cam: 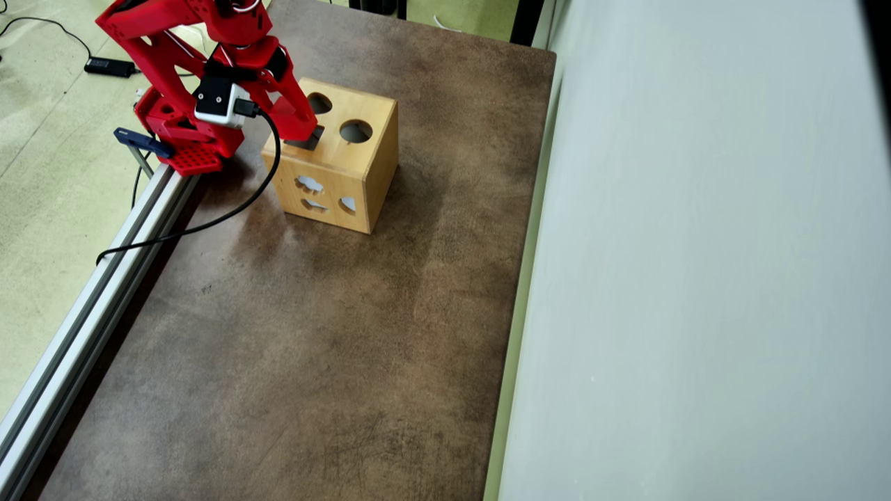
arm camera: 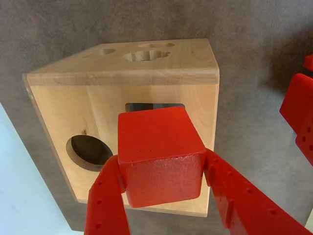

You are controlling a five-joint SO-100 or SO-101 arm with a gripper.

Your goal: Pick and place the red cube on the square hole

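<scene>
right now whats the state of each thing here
red cube: gripped, held just over the square hole
gripper: shut on the cube
square hole: open, mostly hidden behind the cube
wooden box: upright on the table, nothing on top
round hole: open, empty

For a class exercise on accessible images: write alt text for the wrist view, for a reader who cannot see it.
A red gripper holds a red cube just in front of a light wooden shape-sorter box, partly covering its square hole. A round hole lies to the left, and the box stands on a brown surface.
</scene>
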